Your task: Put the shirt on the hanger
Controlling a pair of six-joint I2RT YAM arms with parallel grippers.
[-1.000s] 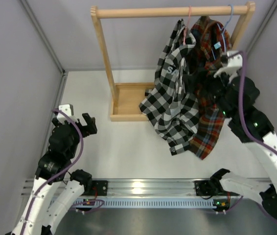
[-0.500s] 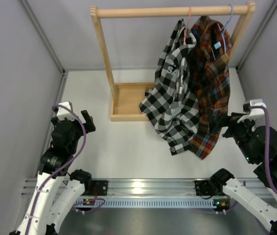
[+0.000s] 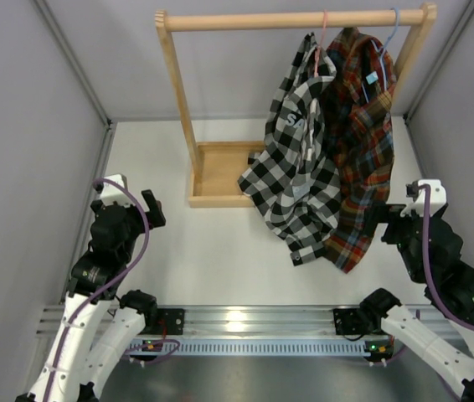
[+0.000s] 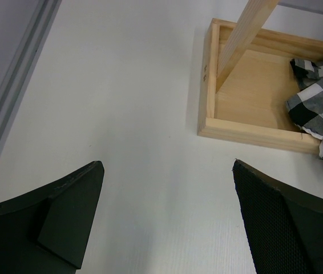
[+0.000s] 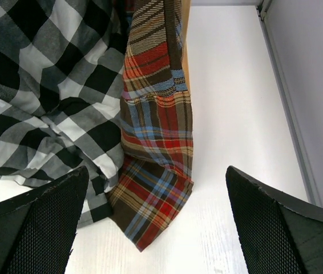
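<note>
White tabletop (image 3: 178,247) everywhere; pink hanger (image 3: 322,35) only overhead

A: Standing at the far side of the white table (image 3: 220,260)?
B: Wooden rack (image 3: 180,100), upright over a tray-like base (image 3: 216,172).
A: Hanging near its right end?
B: Light blue hanger (image 3: 394,25), carrying a red, orange and blue plaid shirt (image 3: 363,151), hem low by the table

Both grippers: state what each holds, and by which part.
Nothing is held. The left gripper is open over the white table; the right gripper is open, apart from the black-and-white checked shirt.
</note>
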